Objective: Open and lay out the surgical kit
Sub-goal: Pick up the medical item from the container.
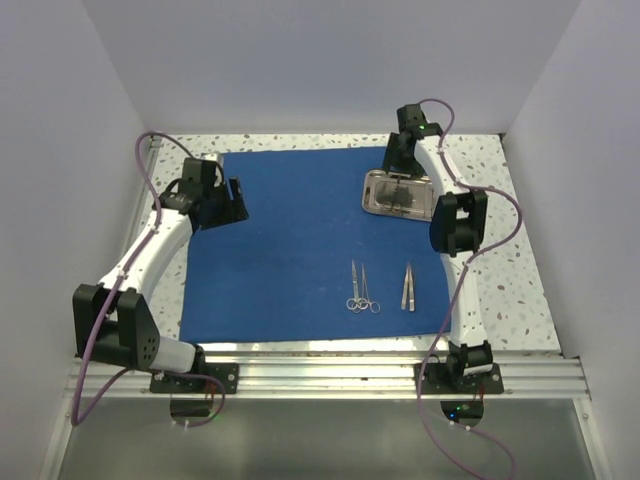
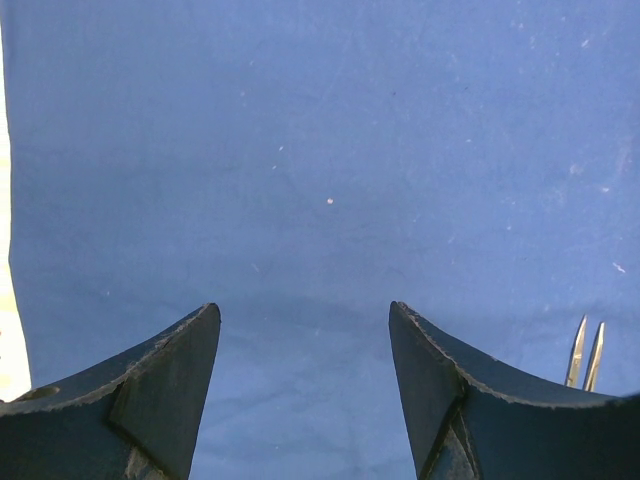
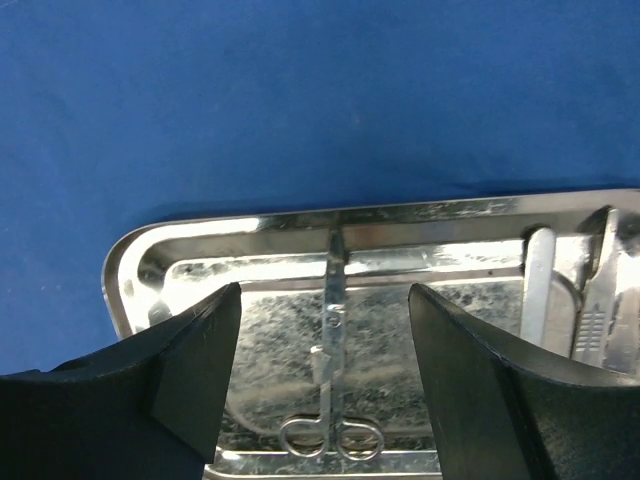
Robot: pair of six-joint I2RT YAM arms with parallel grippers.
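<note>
Looking first at the right gripper (image 3: 325,295), we find its jaws standing wide apart and gripping nothing. One jaw is on each side of a slim ring-handled instrument (image 3: 333,345) that lies in the steel tray (image 3: 300,218). Whether it is scissors or forceps we cannot tell. More silver instruments (image 3: 542,285) lie at the tray's right-hand end in the wrist view. The tray sits on the blue cloth wrap (image 1: 290,240), near its far right corner. The left gripper (image 2: 303,310) hovers at the cloth's left edge, toward the far end, jaws moderately parted with only bare cloth showing between them. The wrap lies spread flat over the speckled bench (image 1: 505,270). Toward the cloth's near edge, right of its middle, two ring-handled tools (image 1: 354,285) lie side by side with their rings toward that edge. The tweezers (image 1: 408,287) lie near them on the right, not touching them.
</note>
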